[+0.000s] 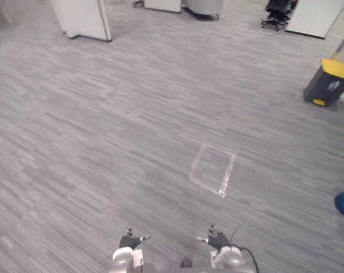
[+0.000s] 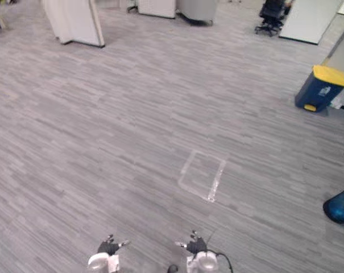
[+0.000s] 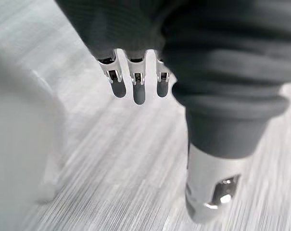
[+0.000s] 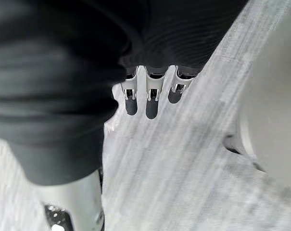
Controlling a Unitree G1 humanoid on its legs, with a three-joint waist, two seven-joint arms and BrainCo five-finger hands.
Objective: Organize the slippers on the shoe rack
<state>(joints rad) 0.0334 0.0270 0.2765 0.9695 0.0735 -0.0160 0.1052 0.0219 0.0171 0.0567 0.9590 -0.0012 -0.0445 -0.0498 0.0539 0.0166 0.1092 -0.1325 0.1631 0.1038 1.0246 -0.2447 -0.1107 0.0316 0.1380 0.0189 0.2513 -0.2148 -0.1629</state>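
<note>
Hanging low over the grey floor: 2 items, left robot hand and right robot hand, fingers straight and loose, each empty, probably because nothing lies within reach. Taped rectangle ahead; yellow-lidded bin far right. Whereabouts of slippers and shoe rack: cannot tell.

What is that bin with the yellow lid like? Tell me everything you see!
The bin is dark blue-grey and looks like plastic. Its yellow lid is shut on top, and a small yellow piece, maybe a foot pedal, sticks out at the bottom. It stands upright on the grey striped floor, far off on the robot's right. Something pale sits close beside it; whether they touch is unclear.
</note>
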